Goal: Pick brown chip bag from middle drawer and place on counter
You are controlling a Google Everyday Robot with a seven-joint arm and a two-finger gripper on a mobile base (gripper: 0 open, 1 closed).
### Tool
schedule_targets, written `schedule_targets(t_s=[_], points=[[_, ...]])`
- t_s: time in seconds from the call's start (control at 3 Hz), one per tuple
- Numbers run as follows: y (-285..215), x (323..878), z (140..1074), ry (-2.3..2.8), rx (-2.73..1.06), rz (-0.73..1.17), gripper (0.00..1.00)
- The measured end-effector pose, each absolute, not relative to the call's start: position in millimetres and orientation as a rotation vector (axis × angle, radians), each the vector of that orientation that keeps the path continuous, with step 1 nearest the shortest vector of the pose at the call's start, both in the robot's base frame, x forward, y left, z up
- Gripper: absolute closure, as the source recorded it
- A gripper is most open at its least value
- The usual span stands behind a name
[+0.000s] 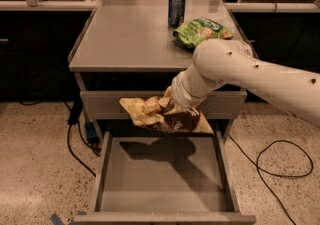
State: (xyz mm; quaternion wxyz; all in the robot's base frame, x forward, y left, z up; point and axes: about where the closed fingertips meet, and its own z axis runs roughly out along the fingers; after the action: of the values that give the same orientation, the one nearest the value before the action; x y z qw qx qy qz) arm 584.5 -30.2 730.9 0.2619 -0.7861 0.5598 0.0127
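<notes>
The brown chip bag (161,115) hangs in the air above the open middle drawer (160,184), level with the closed drawer front above it. Its shadow falls on the drawer floor. My gripper (169,105) is at the end of the white arm (235,71), which reaches in from the right. It is shut on the bag's upper right part and is mostly hidden behind the wrist and the bag. The grey counter (125,34) lies above and behind the bag.
A dark soda can (176,8) and a green chip bag (201,31) stand at the counter's back right. The closed top drawer front (100,104) is just behind the held bag. Black cables (280,159) lie on the speckled floor on both sides.
</notes>
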Motion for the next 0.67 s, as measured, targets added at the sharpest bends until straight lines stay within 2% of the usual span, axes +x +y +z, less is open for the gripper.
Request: schedule_targets(t_s=[0.67], points=[[-29, 605, 817, 1.461, -2.156, -0.056, 1.0]])
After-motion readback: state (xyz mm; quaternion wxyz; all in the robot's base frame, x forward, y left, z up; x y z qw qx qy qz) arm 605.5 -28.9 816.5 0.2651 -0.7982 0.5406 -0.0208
